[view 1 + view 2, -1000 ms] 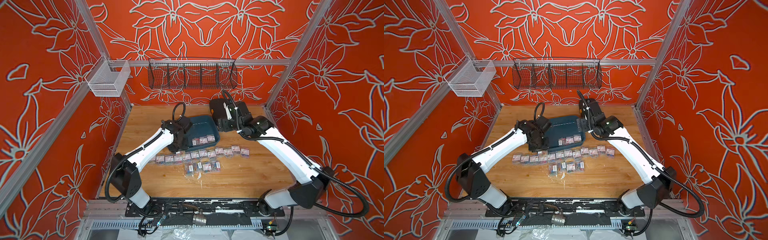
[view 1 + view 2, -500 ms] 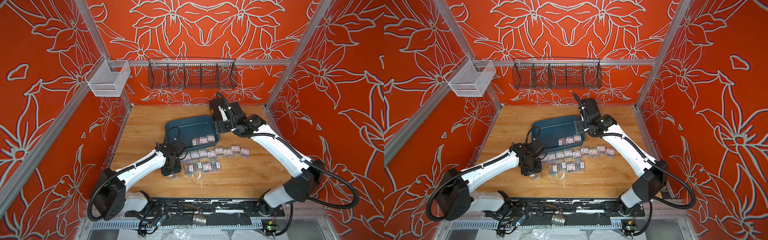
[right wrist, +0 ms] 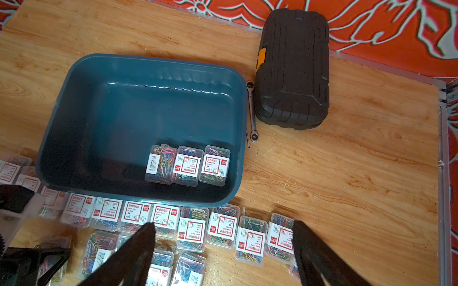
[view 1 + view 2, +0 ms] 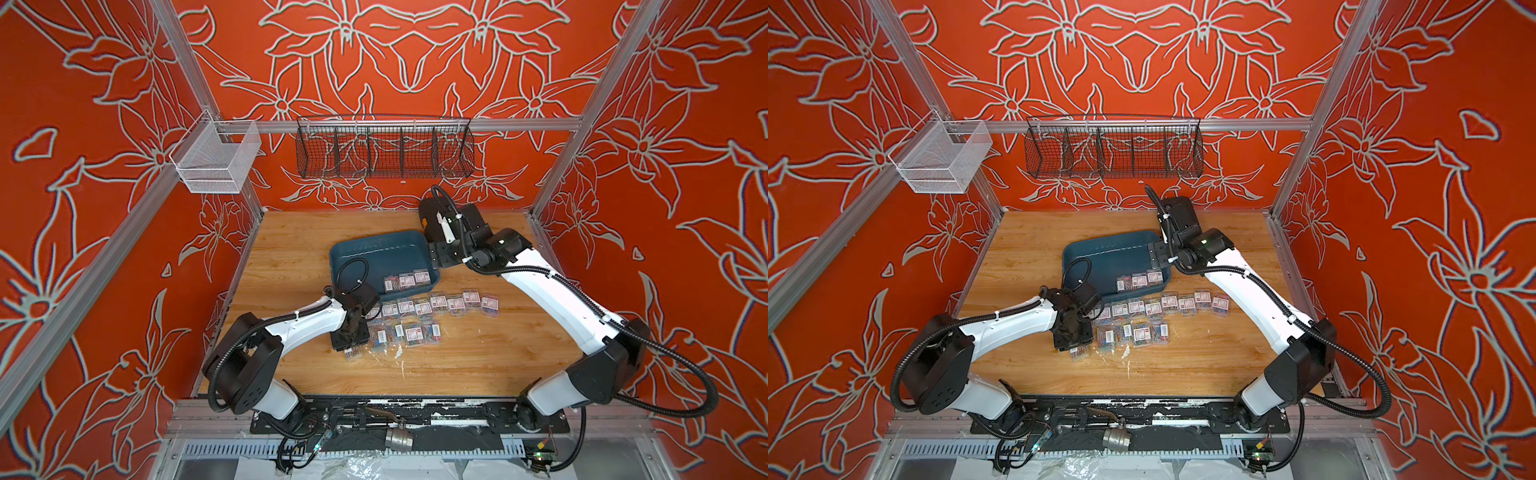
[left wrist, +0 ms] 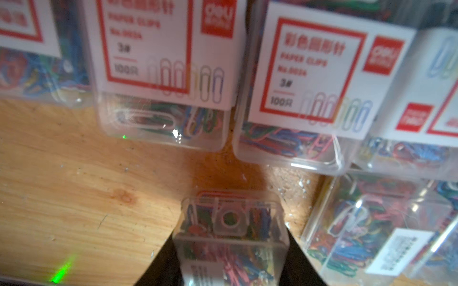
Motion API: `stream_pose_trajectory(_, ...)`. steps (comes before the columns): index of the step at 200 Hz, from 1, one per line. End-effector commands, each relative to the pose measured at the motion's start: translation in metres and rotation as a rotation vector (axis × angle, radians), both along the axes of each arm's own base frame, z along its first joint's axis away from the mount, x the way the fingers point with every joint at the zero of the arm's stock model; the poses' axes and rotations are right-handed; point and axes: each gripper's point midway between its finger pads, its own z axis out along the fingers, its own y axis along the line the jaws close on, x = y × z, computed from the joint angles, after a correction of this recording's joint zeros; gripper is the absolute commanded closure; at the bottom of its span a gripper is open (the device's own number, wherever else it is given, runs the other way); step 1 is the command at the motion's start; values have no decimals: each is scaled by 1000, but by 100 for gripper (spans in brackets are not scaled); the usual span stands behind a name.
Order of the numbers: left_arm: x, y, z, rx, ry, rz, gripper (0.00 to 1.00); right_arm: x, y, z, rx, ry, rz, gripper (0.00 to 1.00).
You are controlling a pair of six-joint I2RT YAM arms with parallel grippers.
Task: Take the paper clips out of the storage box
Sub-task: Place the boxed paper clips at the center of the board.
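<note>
The storage box (image 3: 158,59), a shallow teal plastic tray with rounded corners and glossy flared walls, sits on the wood-grain desk (image 3: 347,173). Three small boxes of paper clips (image 3: 188,166) lie side by side on its smooth floor against the near wall, toward the right arm's end. Many more of these boxes (image 4: 424,308), clear hard-plastic rectangles with white-and-red labels over tangled coloured wire, lie in two ragged rows on the desk just in front of the tray.

The left gripper (image 5: 230,237) is at the left end of the front row. Its black jaws clamp the sides of one held box (image 5: 230,222), which has a small square tab with a round hole moulded on its end. Whether this box rests on the wood cannot be told.

The right gripper (image 3: 221,237) hovers above the rows, its tapered matte-black jaws spread wide, gripping nothing.

A ribbed black hard case (image 3: 293,71) with an orange latch lies beside the tray, with a slim metal wrench (image 3: 252,111) between them.
</note>
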Motion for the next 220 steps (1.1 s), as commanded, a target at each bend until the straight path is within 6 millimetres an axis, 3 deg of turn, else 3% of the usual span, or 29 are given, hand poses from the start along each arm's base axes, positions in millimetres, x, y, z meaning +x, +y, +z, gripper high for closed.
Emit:
stream_pose_trajectory(1, 11, -5, -2, 10, -24, -21, 76, 2, -1, -1, -20, 13, 7, 12)
stream_pose_trajectory(58, 20, -30, -5, -65, -30, -60, 74, 3, 1, -8, -27, 41, 8, 12)
stream_pose_trajectory(94, 17, -34, -3, -83, -27, -71, 61, 3, 2, -10, -24, 49, 14, 13)
stream_pose_trajectory(122, 10, -28, 1, -87, -35, -50, 44, 4, 6, -12, -17, 60, 24, 13)
stream_pose_trajectory(160, 7, -23, 16, -100, -83, -73, 32, 7, 13, -21, 18, 105, -7, 15)
stream_pose_trajectory(220, -3, -14, 52, -130, -130, -69, 28, 19, 45, -55, 128, 223, -22, 26)
